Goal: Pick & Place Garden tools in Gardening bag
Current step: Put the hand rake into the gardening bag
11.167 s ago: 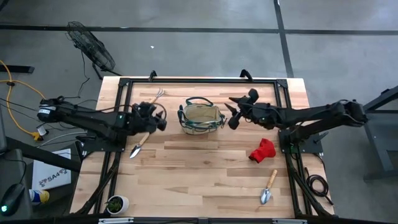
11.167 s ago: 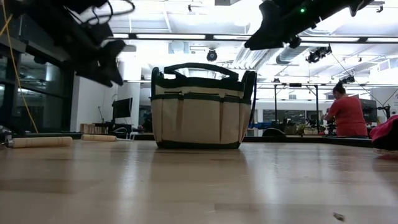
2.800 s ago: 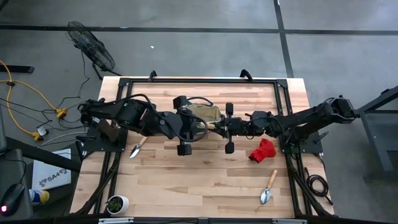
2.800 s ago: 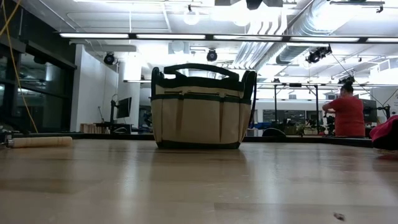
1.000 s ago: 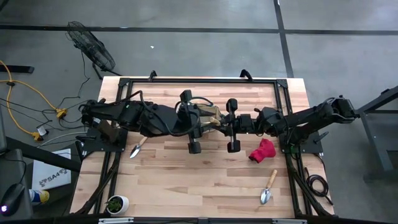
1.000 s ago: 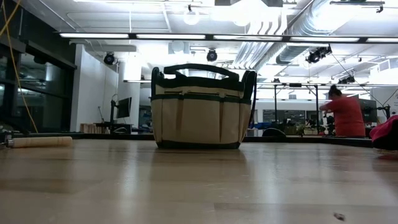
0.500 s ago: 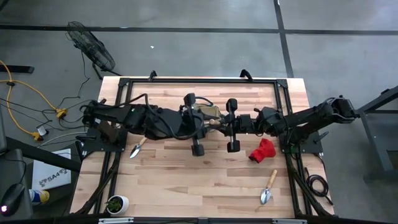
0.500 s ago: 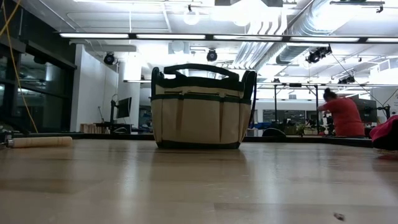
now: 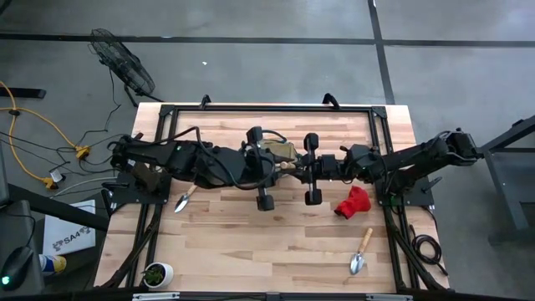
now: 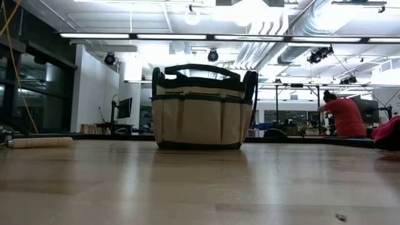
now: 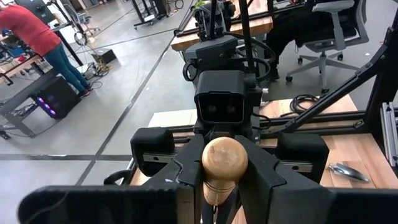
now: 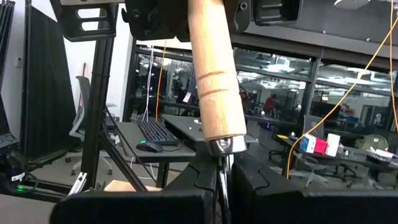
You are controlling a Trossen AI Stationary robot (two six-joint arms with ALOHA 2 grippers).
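The gardening bag (image 9: 282,150) stands upright at the upper middle of the bench (image 9: 276,242), beige with dark green trim and loop handles. In the high view both dark arms cover most of it. The low view shows it whole, just left of centre, with neither arm in frame.

Over the bag, a wooden-handled tool (image 12: 211,74) is held between the two arms. Its working end cannot be made out. The left claw (image 11: 224,182) is closed around the rounded wooden end of the handle. The right claw (image 12: 222,171) is closed on the thin metal shank just past the handle's metal collar. The two claws face each other from the left and right of the high view and meet at its centre.

A red glove-like item (image 9: 353,202) lies on the bench right of centre, just below the right arm. One wooden-handled trowel (image 9: 185,198) lies left of centre, below the left arm. A second trowel (image 9: 361,252) lies at the lower right, well apart from the bag.

A small potted plant (image 9: 156,273) sits at the bench's lower left corner. In the low view a person in a red top (image 10: 344,115) stands far behind the bench at the right.
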